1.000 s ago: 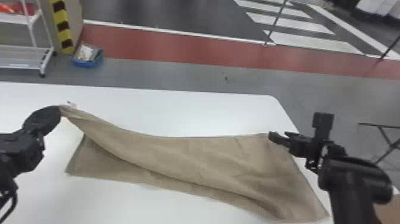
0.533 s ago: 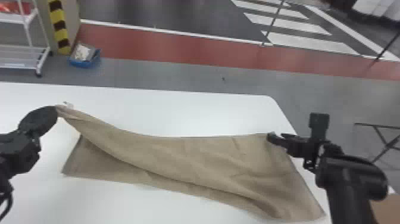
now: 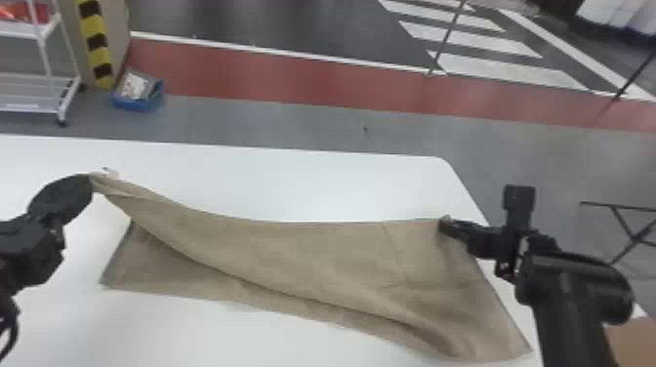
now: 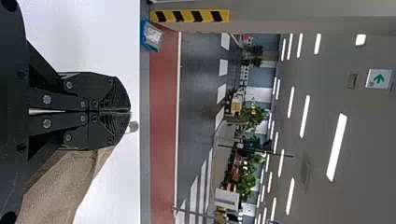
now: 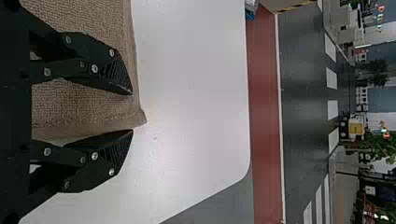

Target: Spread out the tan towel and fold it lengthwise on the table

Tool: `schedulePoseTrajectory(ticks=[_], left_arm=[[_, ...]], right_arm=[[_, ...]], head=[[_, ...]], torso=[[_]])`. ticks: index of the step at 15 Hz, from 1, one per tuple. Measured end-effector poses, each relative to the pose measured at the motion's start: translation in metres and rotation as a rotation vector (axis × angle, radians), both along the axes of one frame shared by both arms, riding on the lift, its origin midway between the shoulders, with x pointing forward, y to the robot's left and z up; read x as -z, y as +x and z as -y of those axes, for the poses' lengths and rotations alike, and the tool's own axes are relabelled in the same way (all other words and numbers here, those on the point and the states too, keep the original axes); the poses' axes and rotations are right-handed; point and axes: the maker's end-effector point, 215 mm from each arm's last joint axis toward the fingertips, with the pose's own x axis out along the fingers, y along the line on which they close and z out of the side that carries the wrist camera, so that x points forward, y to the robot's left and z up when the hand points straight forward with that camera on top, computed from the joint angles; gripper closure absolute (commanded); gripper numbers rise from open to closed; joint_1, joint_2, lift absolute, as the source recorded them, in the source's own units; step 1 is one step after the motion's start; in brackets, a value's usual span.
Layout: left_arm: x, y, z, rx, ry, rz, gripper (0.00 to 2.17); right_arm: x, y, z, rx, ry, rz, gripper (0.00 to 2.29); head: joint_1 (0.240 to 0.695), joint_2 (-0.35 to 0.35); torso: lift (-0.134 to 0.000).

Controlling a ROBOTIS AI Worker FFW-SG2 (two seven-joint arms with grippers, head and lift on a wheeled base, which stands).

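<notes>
Across table, tan towel (left end lifted).

You see a long tan cloth towel with a rough, nubbly, matt weave, and a smooth white tabletop with a soft sheen. Your black two-fingered right gripper looks matt, its dark pads ribbed, its small round screws shiny metal.

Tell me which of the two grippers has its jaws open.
The right gripper, at the far right corner of the tan towel: its jaws stand apart, whereas those of the left gripper are shut on the towel's raised left corner.
</notes>
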Motion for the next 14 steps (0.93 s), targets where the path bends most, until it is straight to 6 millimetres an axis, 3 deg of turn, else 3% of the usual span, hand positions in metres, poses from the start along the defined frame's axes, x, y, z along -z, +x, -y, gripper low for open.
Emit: schedulePoseTrajectory(ticks=[2,6,9,11,14], left_arm=[[0.000,0.000,-0.001,-0.001,0.000,0.001,1.54],[-0.003,0.001,-0.005,-0.010,0.000,0.005,1.54],[-0.027,0.000,-0.002,-0.006,-0.002,0.026,1.54],[-0.042,-0.003,0.000,0.002,0.000,0.031,1.54],[-0.049,-0.012,-0.006,-0.017,0.045,-0.017,1.54]], right_arm=[[0.001,-0.001,-0.003,-0.004,0.019,-0.004,1.32],[-0.021,-0.001,-0.003,-0.010,0.023,0.038,1.32],[-0.057,-0.001,-0.010,-0.026,0.039,0.097,1.32],[-0.089,-0.003,-0.020,-0.059,0.081,0.150,1.32],[-0.145,-0.006,-0.039,-0.116,0.123,0.247,1.32]], head=[[0.695,-0.307],[0.695,-0.303],[0.695,-0.299],[0.695,-0.295],[0.684,-0.275]], torso=[[-0.124],[-0.124],[-0.124],[-0.124],[-0.124]])
